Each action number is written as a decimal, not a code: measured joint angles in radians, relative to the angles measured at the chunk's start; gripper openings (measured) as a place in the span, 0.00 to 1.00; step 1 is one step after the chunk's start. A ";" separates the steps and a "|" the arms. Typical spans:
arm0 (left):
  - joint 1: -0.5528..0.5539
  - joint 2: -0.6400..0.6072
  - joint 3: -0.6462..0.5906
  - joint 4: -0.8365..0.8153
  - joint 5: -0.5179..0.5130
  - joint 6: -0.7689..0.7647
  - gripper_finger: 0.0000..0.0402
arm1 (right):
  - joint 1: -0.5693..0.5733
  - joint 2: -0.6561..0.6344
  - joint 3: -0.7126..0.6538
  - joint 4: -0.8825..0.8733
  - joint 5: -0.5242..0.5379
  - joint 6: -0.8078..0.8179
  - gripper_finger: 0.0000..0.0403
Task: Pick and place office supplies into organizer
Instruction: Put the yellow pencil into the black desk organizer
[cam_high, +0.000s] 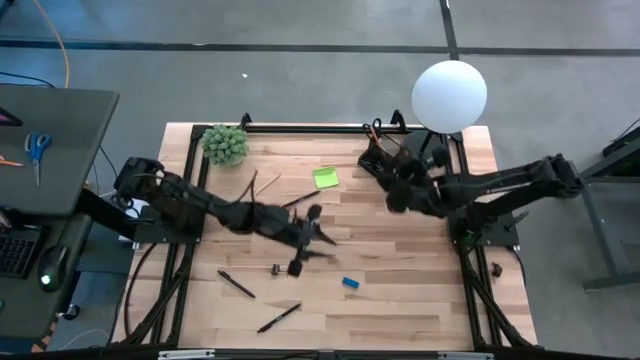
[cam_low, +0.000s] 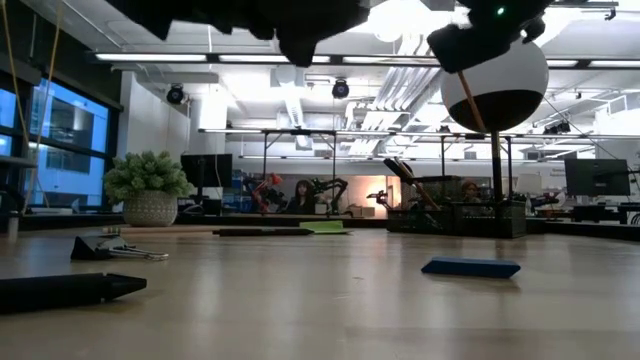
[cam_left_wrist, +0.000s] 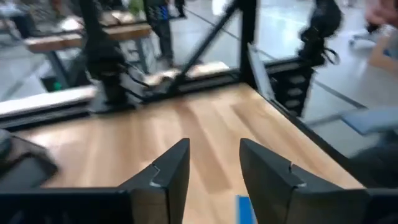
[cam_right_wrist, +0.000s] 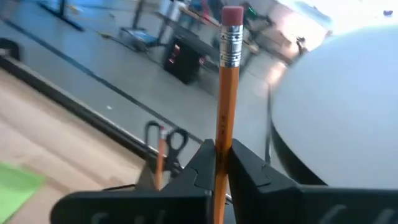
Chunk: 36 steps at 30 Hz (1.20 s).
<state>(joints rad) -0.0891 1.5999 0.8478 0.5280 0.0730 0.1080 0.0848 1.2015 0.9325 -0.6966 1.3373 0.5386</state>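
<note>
My right gripper (cam_right_wrist: 222, 155) is shut on an orange pencil (cam_right_wrist: 227, 81) with a pink eraser. It hovers in front of the black organizer (cam_high: 385, 155), which stands next to the white globe lamp (cam_high: 450, 95) and holds black-handled scissors (cam_right_wrist: 165, 140). My left gripper (cam_left_wrist: 214, 158) is open over mid-table (cam_high: 318, 240), with nothing between its fingers. The small blue piece (cam_high: 350, 283) lies flat on the wood just beyond it. Also flat on the table are the lime-green sticky pad (cam_high: 325, 178), two black pens (cam_high: 237, 285) (cam_high: 278, 318), a dark clip (cam_high: 277, 268) and loose pencils (cam_high: 265, 185). My right gripper pinches the pencil's shaft (cam_right_wrist: 224, 134) between its two fingers, some way below the eraser end. The fingers lie across the pencil. The eraser end (cam_right_wrist: 231, 15) sticks out past the fingers, and the pencil is lifted clear of the table.
A potted plant (cam_high: 225, 143) stands at the far left corner of the table. Black frame rails (cam_high: 470, 260) run along the table's sides. Bare wood lies near the front right (cam_high: 420, 310). A side desk with blue-handled scissors (cam_high: 37, 148) stands off the table's left.
</note>
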 joint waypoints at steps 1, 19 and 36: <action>0.024 -0.015 -0.014 0.001 0.010 0.001 0.30 | -0.027 0.000 0.000 0.017 -0.022 -0.008 0.04; 0.333 -0.252 -0.199 -0.005 0.210 0.072 0.18 | -0.479 0.071 -0.035 0.673 -0.674 -0.506 0.05; 0.364 -0.250 -0.201 -0.006 0.301 0.014 0.14 | -0.563 0.121 -0.255 0.845 -0.746 -0.420 0.04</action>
<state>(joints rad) 0.2749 1.3495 0.6464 0.5220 0.3744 0.1225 -0.4786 1.3220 0.6778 0.1487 0.5916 0.1184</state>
